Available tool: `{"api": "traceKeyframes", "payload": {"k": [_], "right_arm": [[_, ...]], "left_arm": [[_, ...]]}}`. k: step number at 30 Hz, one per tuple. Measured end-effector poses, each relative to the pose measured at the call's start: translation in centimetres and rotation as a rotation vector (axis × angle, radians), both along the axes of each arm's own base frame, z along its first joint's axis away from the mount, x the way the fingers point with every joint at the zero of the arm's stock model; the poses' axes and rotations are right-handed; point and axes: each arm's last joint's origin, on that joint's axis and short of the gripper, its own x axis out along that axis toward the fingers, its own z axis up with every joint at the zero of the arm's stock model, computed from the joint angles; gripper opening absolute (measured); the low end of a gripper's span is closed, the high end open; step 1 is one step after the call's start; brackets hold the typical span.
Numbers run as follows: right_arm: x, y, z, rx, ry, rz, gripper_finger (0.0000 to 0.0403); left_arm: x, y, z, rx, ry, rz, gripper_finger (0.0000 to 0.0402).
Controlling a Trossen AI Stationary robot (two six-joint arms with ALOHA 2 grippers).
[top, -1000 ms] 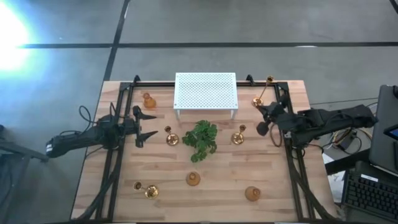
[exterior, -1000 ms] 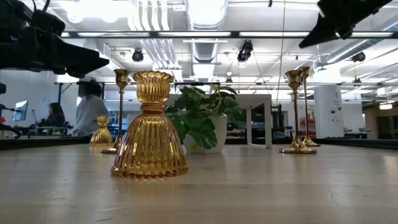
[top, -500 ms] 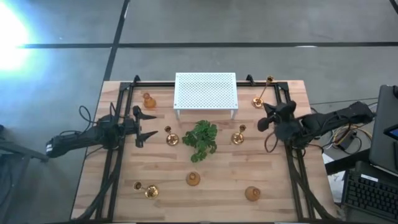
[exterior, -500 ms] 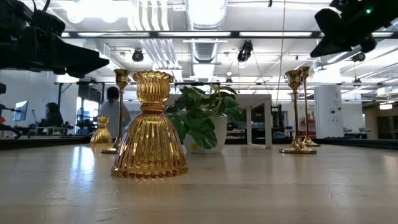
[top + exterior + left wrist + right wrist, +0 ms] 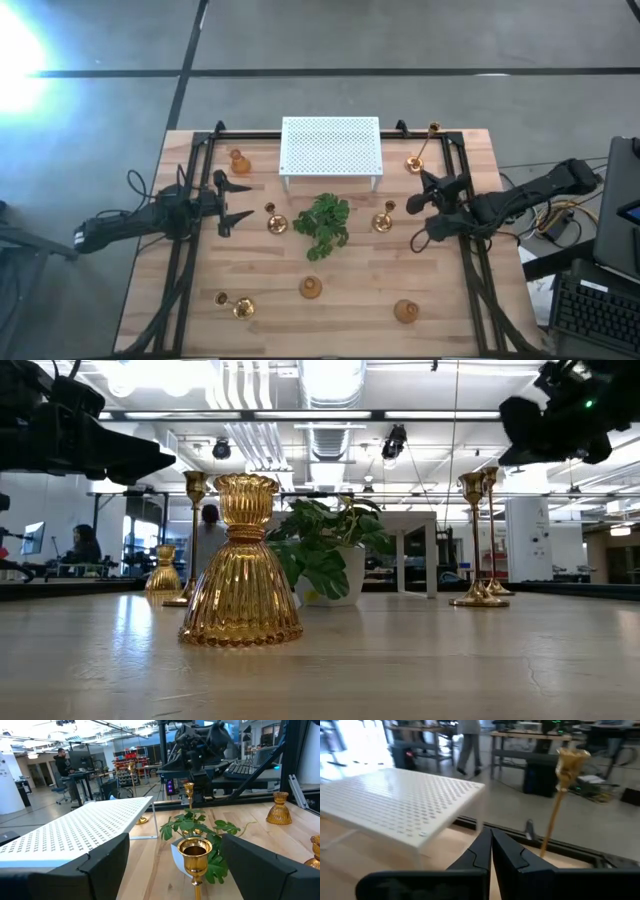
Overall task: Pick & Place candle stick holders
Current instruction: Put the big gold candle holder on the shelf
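Observation:
Several gold candle stick holders stand on the wooden table [image 5: 350, 330]. A squat one [image 5: 238, 160] is at the far left. Two short-stemmed ones [image 5: 272, 220] [image 5: 384, 218] flank the plant. A tall one [image 5: 420, 150] is at the far right, another [image 5: 232, 303] at the near left. Two squat ones [image 5: 311, 288] [image 5: 404, 311] stand near the front. My left gripper [image 5: 238, 202] is open and empty, left of the short holder [image 5: 195, 855]. My right gripper [image 5: 418, 205] is shut [image 5: 491, 837] and empty, above the table right of the other short holder.
A white perforated stand [image 5: 331, 148] stands at the far middle and a green leafy plant [image 5: 322, 222] at the centre. Black frame rails [image 5: 190, 250] [image 5: 470, 270] run along both sides. People move in the room behind the table [image 5: 205, 530].
My right gripper has turned about its wrist and moved a little down. The holders have kept still. A person in the room behind has walked to the right.

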Motion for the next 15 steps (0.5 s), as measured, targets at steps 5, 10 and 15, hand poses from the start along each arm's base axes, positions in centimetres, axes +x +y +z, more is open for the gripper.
{"api": "traceKeyframes", "payload": {"k": [5, 10, 15], "right_arm": [[0.6, -2.0, -1.2, 0.012, 0.097, -0.14, 0.0008], [0.6, -4.1, -2.5, 0.157, 0.158, -0.237, 0.0008], [0.3, -4.9, -2.9, 0.169, 0.171, -0.288, 0.0008]], "left_arm": [[0.0, 0.0, 0.0, 0.0, 0.0, 0.0, 0.0319], [0.0, 0.0, 0.0, 0.0, 0.001, 0.0, 0.0319], [0.0, 0.0, 0.0, 0.0, 0.001, 0.0, 0.0319]]}}
